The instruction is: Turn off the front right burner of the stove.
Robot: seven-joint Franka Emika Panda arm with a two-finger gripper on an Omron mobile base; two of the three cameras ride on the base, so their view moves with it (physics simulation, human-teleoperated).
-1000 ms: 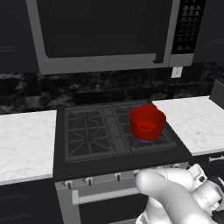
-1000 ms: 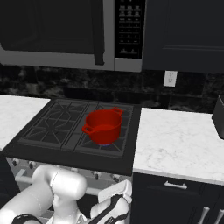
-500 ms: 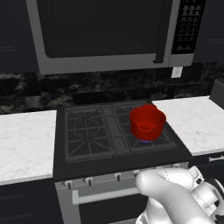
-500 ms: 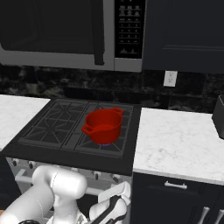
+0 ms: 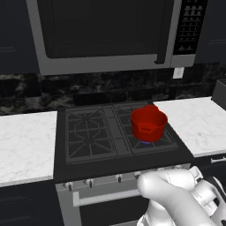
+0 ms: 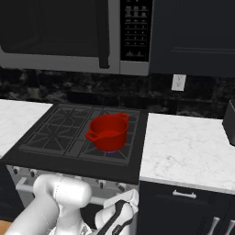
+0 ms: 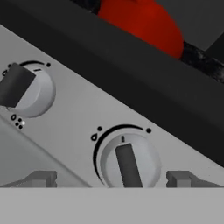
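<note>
Little moved since a second ago: arm a touch lower and further right in the left base view, pot and scene unchanged. End effector close up to the steel front of the stove, fingertips spread wide, one on each side of a silver knob, not touching it, holding nothing. Knob's dark bar roughly upright in the hand view, tilted slightly. Second knob up and to the left, its dark bar angled off toward the edge. Front right burner up on the cooktop, above and behind the end effector, under a red pot; faint blue glow at the pot's base. Red pot also visible at the top of the hand view past the black cooktop lip. In the right base view, wrist low in front of the oven door, below the knob row. White marble surface just right of the stove, another stretch to the left, both bare near the stove. Microwave overhead, well above the arm. Dark cabinet front with silver handle right beside the wrist; tight room there, open room to the left along the oven front.
</note>
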